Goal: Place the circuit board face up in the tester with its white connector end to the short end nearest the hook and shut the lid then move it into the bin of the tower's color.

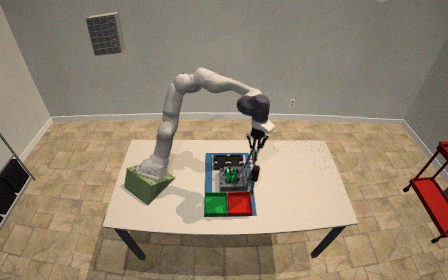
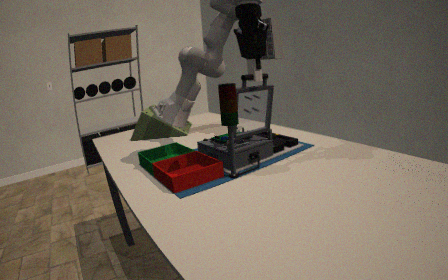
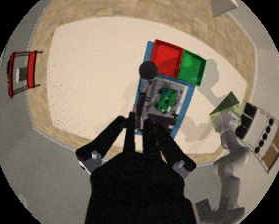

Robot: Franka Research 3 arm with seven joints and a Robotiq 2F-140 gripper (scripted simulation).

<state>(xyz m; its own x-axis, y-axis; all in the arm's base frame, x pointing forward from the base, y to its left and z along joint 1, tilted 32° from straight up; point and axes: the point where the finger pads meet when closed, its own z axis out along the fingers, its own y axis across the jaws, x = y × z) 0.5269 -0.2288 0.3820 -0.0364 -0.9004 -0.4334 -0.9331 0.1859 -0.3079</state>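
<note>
The green circuit board point(image 1: 232, 175) point(image 3: 164, 99) lies in the grey tester point(image 1: 224, 186) point(image 2: 236, 148). The tester's clear lid point(image 2: 254, 107) stands upright, swung open. My gripper point(image 1: 253, 151) point(image 2: 254, 78) point(image 3: 138, 109) is above the tester and is shut on the lid's handle point(image 2: 256, 87) at the lid's top edge. The signal tower point(image 1: 256, 173) point(image 2: 228, 104) point(image 3: 147, 70) stands beside the tester and shows no bright light. The black tray point(image 1: 227, 161) point(image 2: 287, 141) lies behind the tester. The latch hook is too small to make out.
A green bin point(image 1: 216, 204) point(image 2: 163, 152) point(image 3: 191, 66) and a red bin point(image 1: 239, 203) point(image 2: 188, 170) point(image 3: 166, 56) stand side by side on the blue mat point(image 1: 208, 165) in front of the tester. The arm's green base point(image 1: 146, 182) is at the table's left.
</note>
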